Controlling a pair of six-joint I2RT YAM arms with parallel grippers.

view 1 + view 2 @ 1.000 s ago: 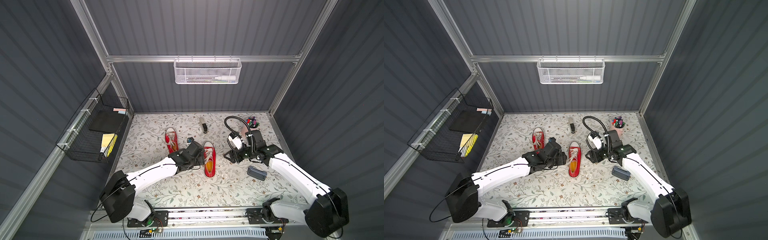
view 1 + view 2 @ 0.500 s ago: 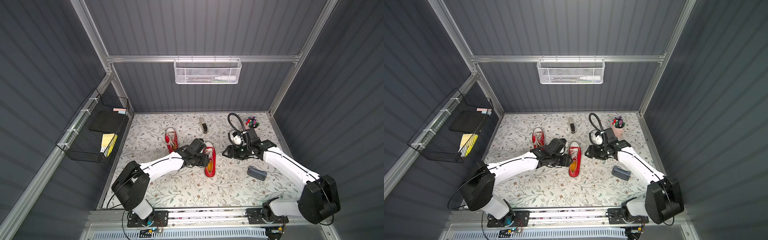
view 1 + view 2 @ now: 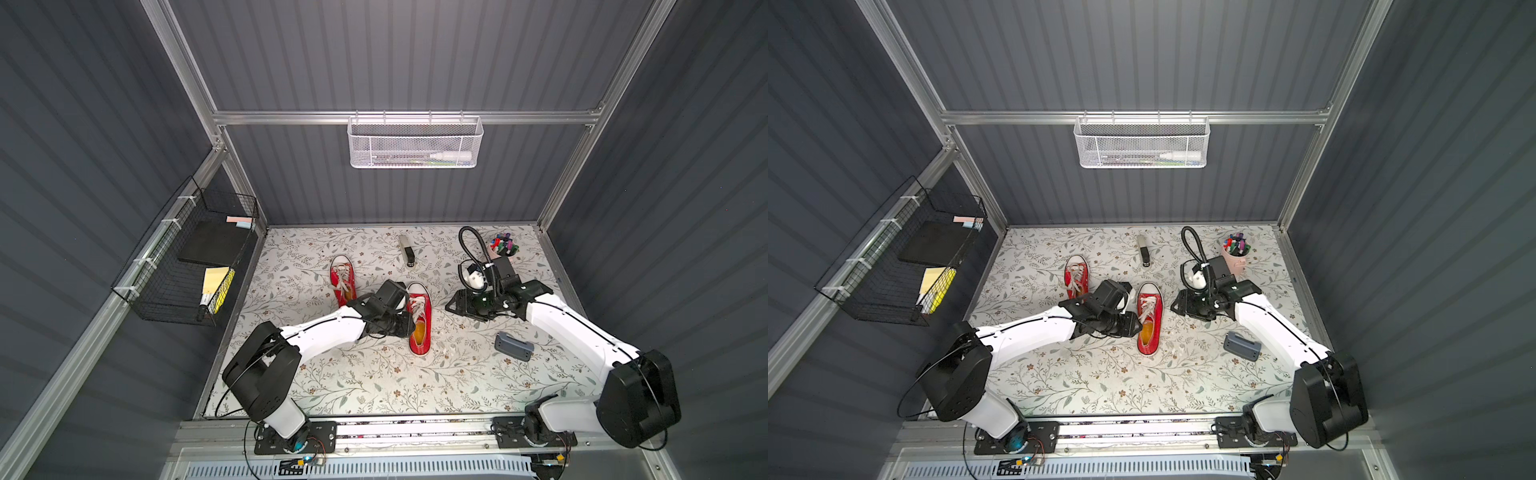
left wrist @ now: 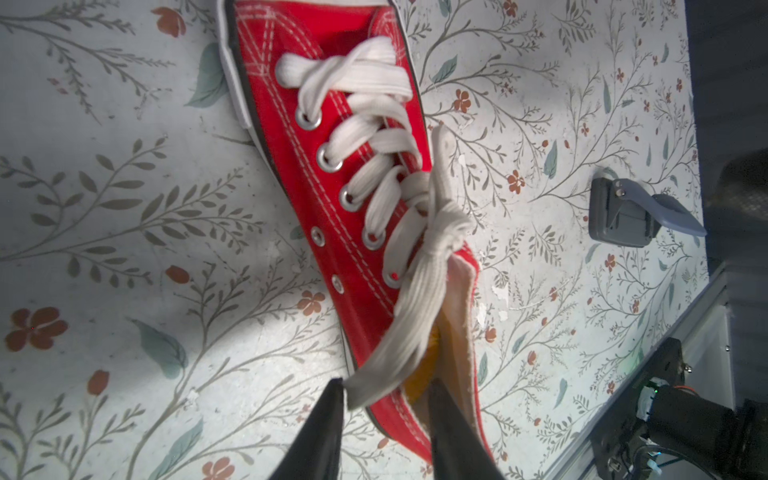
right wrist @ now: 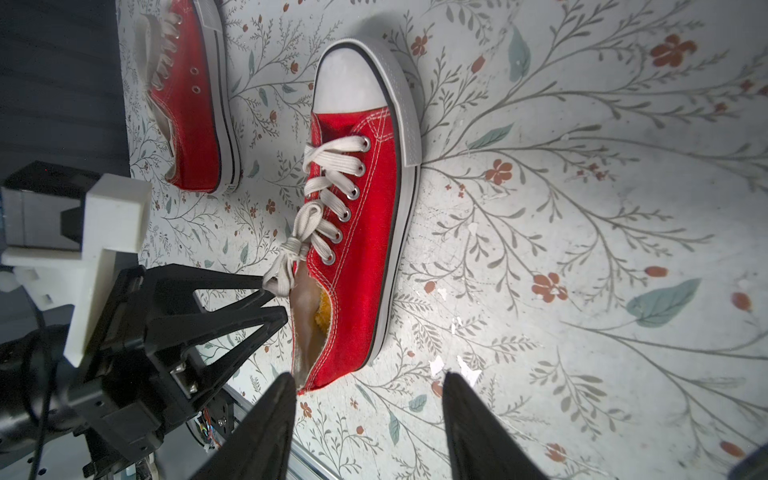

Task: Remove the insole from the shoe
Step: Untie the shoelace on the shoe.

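My flowered table [image 3: 374, 386] carries the shoe [image 3: 420, 320]. Left of it lies a second shoe [image 3: 341, 276], behind it a stapler [image 3: 406, 254], right of it a grey hole punch, and further back on the right a pen cup [image 3: 1233, 262].

I'm driving this in a lab test cell (no real room): grey corrugated walls [image 3: 415, 54] on aluminium framing [image 3: 291, 117], both arms [image 3: 324, 332] mounted on a front rail [image 3: 415, 432], wire baskets [image 3: 413, 143] hung up, floral-print tabletop [image 3: 374, 386].
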